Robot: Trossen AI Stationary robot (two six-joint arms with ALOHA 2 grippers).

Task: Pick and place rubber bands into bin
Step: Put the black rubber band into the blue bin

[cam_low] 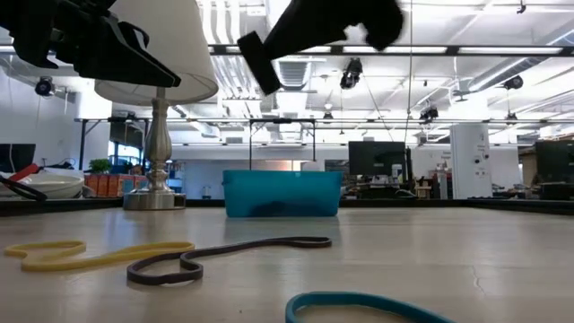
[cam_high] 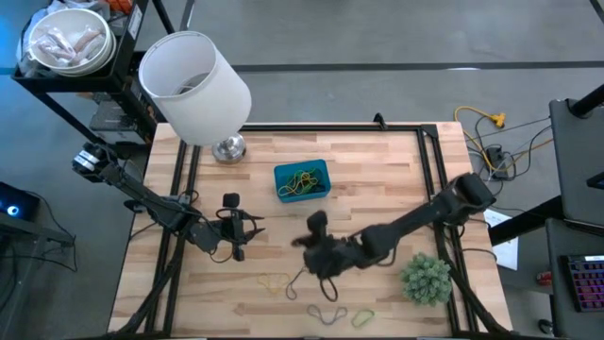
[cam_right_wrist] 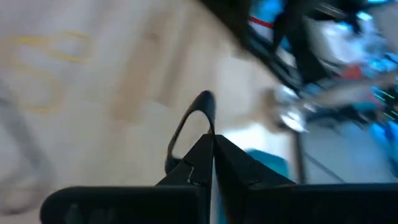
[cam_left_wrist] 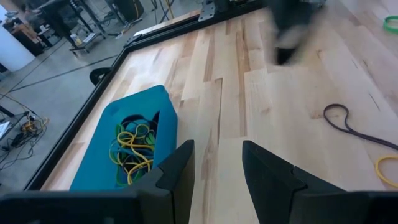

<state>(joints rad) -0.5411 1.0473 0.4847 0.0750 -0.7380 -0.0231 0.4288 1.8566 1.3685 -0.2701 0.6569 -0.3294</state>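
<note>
Right hand [cam_right_wrist: 210, 146] has its fingers pinched together on a dark rubber band [cam_right_wrist: 189, 124], whose loop sticks out past the tips; from above it sits near the middle of the surface [cam_high: 377, 170], just short of the bin [cam_high: 302, 179]. Left hand [cam_left_wrist: 216, 163] waits with fingers spread, holding nothing. Its wrist view shows green and yellow bands [cam_left_wrist: 132, 148] heaped inside the bin. Loose bands [cam_low: 108, 255] lie on the surface in the low view.
</note>
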